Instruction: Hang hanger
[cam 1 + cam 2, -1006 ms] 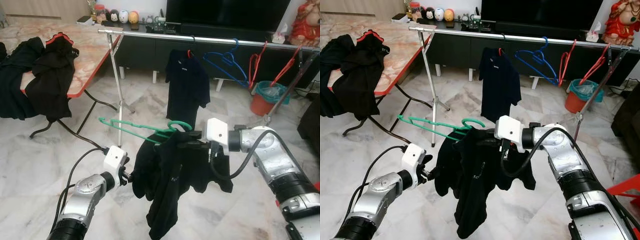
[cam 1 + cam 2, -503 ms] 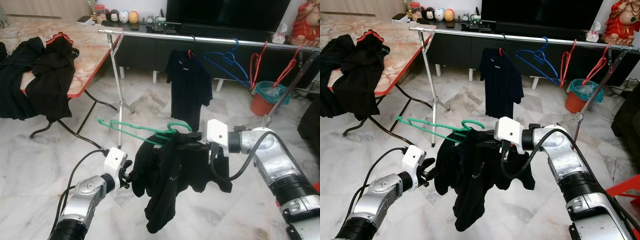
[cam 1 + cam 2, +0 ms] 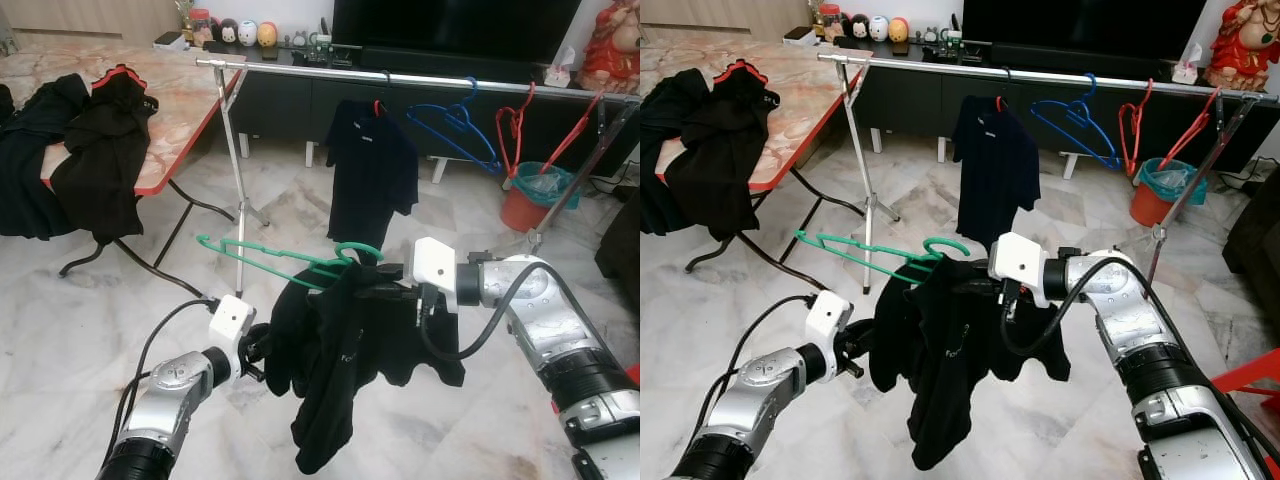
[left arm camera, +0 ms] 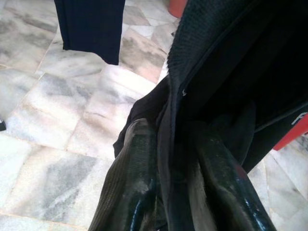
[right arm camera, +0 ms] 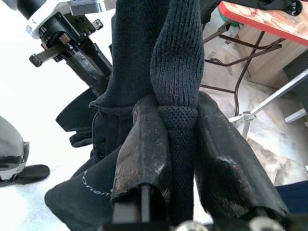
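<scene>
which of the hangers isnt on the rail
The green hanger, held up by the right claw with a black shirt. The blue hanger and red hangers hang on the rail.

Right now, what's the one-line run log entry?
phase: dressing hanger | right claw: shut on black shirt | left claw: shut on shirt edge | green hanger: partly in shirt | rail: not reached

Green hanger [image 3: 270, 255] right half hidden under black shirt [image 3: 340, 350], left end effector [image 3: 262, 350] fingertips buried in cloth
</scene>
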### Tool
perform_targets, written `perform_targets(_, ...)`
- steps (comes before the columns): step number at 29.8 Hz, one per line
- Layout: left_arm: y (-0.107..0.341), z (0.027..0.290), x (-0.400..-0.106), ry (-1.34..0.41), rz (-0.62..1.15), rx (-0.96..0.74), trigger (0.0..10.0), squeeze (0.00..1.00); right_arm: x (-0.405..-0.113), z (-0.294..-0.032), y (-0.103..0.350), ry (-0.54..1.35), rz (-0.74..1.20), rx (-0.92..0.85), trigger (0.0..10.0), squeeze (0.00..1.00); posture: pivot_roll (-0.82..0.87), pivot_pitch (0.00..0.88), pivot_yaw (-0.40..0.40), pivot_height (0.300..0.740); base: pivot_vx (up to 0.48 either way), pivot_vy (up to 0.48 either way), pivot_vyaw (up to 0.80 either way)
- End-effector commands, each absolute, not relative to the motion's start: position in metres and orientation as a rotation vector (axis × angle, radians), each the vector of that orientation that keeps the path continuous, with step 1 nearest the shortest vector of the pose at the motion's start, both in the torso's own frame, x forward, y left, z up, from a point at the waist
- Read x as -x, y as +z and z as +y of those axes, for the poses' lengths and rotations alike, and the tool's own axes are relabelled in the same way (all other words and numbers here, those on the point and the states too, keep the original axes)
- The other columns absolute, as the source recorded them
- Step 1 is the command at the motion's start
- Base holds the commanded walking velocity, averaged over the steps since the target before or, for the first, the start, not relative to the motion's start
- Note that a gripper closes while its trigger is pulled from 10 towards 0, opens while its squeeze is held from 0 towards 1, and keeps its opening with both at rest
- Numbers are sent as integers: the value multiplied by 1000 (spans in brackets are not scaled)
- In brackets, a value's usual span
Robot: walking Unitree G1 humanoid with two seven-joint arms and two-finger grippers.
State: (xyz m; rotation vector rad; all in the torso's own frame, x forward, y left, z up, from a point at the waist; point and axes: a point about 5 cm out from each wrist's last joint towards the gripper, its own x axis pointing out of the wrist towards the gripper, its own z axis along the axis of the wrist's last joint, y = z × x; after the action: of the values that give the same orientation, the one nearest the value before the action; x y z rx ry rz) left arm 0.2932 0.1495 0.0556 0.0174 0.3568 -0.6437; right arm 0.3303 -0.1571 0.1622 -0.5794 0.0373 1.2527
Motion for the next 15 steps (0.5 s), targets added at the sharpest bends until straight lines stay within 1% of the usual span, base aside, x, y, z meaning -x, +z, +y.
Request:
perform_targets(1, 54, 149, -292, -635, 357, 1, 0, 0, -332, -157, 172, 1235, -10, 577, 0, 0, 44, 0, -44, 740, 0, 0, 0)
perform_targets(5, 53, 149, -293, -612, 357, -5, 0, 0, -331, -154, 170, 1248, -9, 568, 0, 0, 48, 0, -45, 740, 0, 0, 0)
perform_targets(9, 51, 155, -294, -565, 370, -21, 0, 0, -326, -156, 163, 1304, 31, 588, 0, 0, 51, 0, -43, 740, 0, 0, 0)
perform_targets(15, 50, 167, -295, -509, 375, -28, 0, 0, -321, -174, 155, 1304, 101, 629, 0, 0, 49, 0, -48, 740, 0, 0, 0)
